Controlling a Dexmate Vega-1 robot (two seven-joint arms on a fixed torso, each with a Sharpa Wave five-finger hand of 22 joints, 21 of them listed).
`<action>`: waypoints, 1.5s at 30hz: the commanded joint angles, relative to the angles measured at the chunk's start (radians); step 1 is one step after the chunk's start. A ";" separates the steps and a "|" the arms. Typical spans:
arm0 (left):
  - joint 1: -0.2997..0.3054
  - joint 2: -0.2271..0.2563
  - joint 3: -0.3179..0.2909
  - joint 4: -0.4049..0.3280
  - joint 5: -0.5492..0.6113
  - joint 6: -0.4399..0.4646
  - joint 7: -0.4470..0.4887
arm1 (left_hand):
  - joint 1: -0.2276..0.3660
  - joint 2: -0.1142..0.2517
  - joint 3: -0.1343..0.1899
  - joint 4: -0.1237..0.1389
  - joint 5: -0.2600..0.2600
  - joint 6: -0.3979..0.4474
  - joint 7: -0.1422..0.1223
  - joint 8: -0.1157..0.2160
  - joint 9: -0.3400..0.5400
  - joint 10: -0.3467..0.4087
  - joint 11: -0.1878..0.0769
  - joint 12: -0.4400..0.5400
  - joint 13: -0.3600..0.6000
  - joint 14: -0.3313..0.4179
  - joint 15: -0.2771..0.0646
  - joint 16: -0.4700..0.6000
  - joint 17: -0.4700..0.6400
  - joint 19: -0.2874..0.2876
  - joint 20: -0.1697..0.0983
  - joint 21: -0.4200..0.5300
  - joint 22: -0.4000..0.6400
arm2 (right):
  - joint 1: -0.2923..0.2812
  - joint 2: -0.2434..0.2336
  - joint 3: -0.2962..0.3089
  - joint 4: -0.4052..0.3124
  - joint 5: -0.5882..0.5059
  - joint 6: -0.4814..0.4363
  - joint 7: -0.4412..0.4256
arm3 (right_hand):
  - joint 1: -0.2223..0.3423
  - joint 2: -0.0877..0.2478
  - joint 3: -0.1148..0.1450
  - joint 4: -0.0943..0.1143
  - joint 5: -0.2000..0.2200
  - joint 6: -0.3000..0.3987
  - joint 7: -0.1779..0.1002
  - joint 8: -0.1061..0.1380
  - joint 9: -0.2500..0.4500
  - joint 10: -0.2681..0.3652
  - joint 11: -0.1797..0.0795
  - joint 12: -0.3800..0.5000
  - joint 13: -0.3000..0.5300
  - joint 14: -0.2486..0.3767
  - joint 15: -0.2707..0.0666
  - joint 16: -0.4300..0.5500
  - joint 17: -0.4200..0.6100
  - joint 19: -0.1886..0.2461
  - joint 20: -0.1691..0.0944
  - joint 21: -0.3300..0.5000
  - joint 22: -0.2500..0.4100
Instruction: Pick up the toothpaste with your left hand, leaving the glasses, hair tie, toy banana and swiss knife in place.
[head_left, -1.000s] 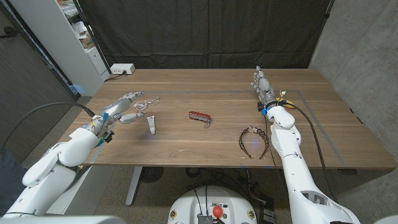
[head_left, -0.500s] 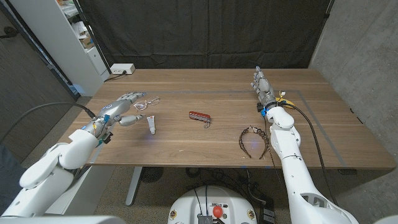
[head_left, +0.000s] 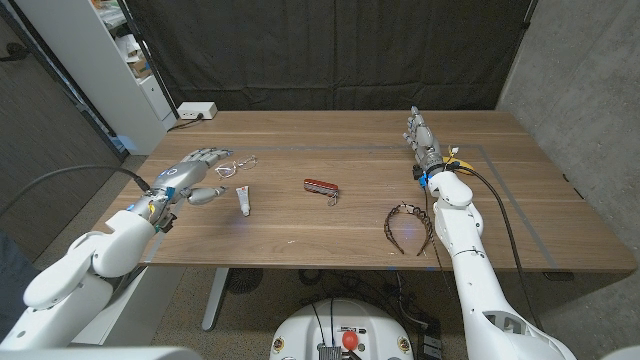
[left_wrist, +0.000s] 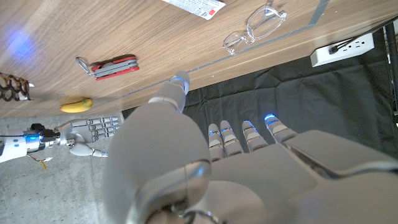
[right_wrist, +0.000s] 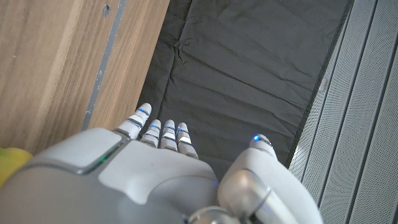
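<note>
The toothpaste (head_left: 243, 201), a small white tube, lies on the wooden table (head_left: 300, 225) left of centre; its end also shows in the left wrist view (left_wrist: 193, 5). My left hand (head_left: 192, 176) hovers just left of it, fingers spread, holding nothing. The clear-framed glasses (head_left: 237, 163) (left_wrist: 255, 28) lie just beyond that hand's fingertips. The red swiss knife (head_left: 321, 187) (left_wrist: 112, 65) lies mid-table. The dark hair tie (head_left: 410, 225) (left_wrist: 12, 87) lies at the front right. The toy banana (left_wrist: 76, 104) (right_wrist: 9, 165) sits beside my right hand (head_left: 422, 135) (left_wrist: 87, 130), which stands on its edge with straight fingers, holding nothing.
A white power strip (head_left: 196, 111) (left_wrist: 348, 46) lies at the table's far left corner. A white shelf unit (head_left: 130, 60) stands beyond the left side. A black curtain hangs behind the table.
My left hand has drawn slightly back to the left and its forearm has shifted left. The right arm and the objects have not moved.
</note>
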 joint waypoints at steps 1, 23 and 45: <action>0.008 0.018 0.014 0.033 0.079 -0.059 0.129 | 0.025 -0.004 -0.005 0.010 -0.003 0.021 -0.039 0.008 0.004 0.023 -0.008 0.006 0.003 0.020 -0.012 0.005 0.001 0.015 0.002 0.010 0.002 | -0.010 0.002 -0.001 -0.013 -0.003 -0.007 -0.010 | 0.003 0.011 0.000 -0.001 0.009 0.002 -0.005 -0.001 0.006 0.004 0.002 0.006 0.006 0.003 0.002 0.004 0.001 0.005 0.004 0.008 0.005; 0.019 0.052 0.014 0.006 0.136 -0.001 0.090 | 0.066 -0.007 -0.032 0.019 -0.006 0.092 -0.103 0.009 0.004 0.076 -0.072 0.006 0.001 0.060 -0.013 0.006 0.001 0.043 0.006 0.011 0.003 | -0.006 0.004 -0.008 -0.024 -0.011 -0.020 -0.012 | 0.002 0.012 -0.003 -0.001 0.009 0.002 -0.006 -0.001 0.006 0.003 0.002 0.006 0.006 0.004 0.002 0.004 0.001 0.005 0.005 0.008 0.005; -0.001 0.139 0.082 -0.002 0.224 0.066 0.036 | 0.100 0.001 -0.036 0.016 -0.007 0.101 -0.110 0.000 0.005 0.083 -0.075 -0.001 0.001 0.070 0.001 0.004 0.002 0.049 0.007 0.010 0.003 | -0.016 0.012 0.004 -0.044 0.000 -0.027 -0.031 | 0.002 0.013 -0.006 -0.002 0.009 0.002 -0.006 -0.001 0.006 0.003 0.003 0.006 0.006 0.004 0.004 0.004 0.001 0.005 0.007 0.008 0.005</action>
